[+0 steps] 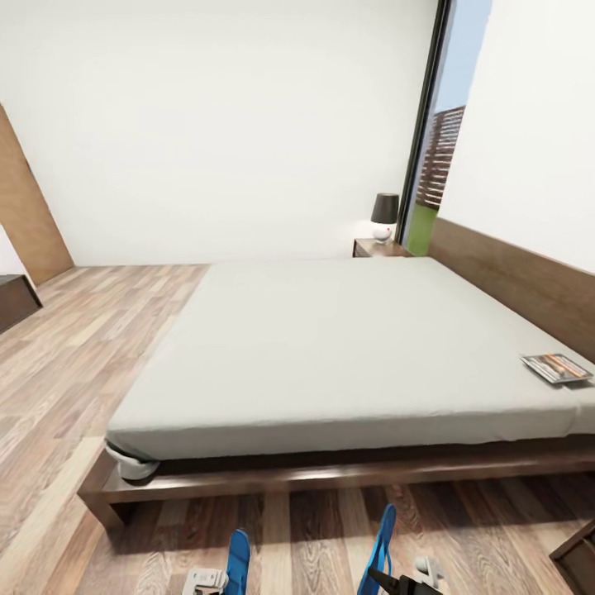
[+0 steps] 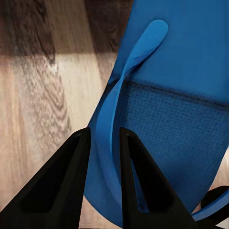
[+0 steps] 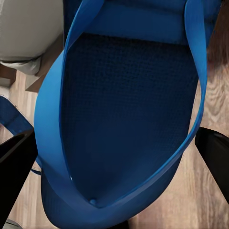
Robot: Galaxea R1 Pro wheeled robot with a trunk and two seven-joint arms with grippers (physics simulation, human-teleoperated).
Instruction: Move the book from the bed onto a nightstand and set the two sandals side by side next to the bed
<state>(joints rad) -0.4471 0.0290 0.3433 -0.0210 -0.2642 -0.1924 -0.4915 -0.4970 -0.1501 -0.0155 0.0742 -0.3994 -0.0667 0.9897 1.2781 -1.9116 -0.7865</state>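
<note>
- The bed point(image 1: 347, 347) is the landmark: its dark wooden frame runs across the head view, with wood-plank floor point(image 1: 83, 355) on the near side of it, where both sandals hang.
- The left sandal point(image 1: 238, 560) is carried by the left gripper point(image 2: 102, 143); its jaws are closed onto a thin blue strap point(image 2: 119, 95), with one dark finger on each side of it.
- The right sandal point(image 1: 380, 541) is carried by the right gripper point(image 3: 114, 152). Its jaws stand wide, one dark finger at each edge of the sole; they seem to bear on the strap or sole edges, but I cannot tell for sure that they are pressing.
- The relation that matters: both sandals stand on end, long axes pointing roughly toward the bed frame, soles turned up off the floor, apart from each other but roughly parallel. Each would need laying flat on the floor just beside the frame, with the gap between them closed so they sit as a pair.
- In the right wrist view a mattress corner point(image 3: 24, 43) shows past the sandal, so that sandal looks near the bed's foot corner.
- The book point(image 1: 558, 367) lies on the mattress near the headboard point(image 1: 521, 285), toward the right arm's side and well apart from both grippers.
- A nightstand point(image 1: 376, 247) with a lamp point(image 1: 383, 216) stands at the far side of the bed, beside the headboard.
</note>
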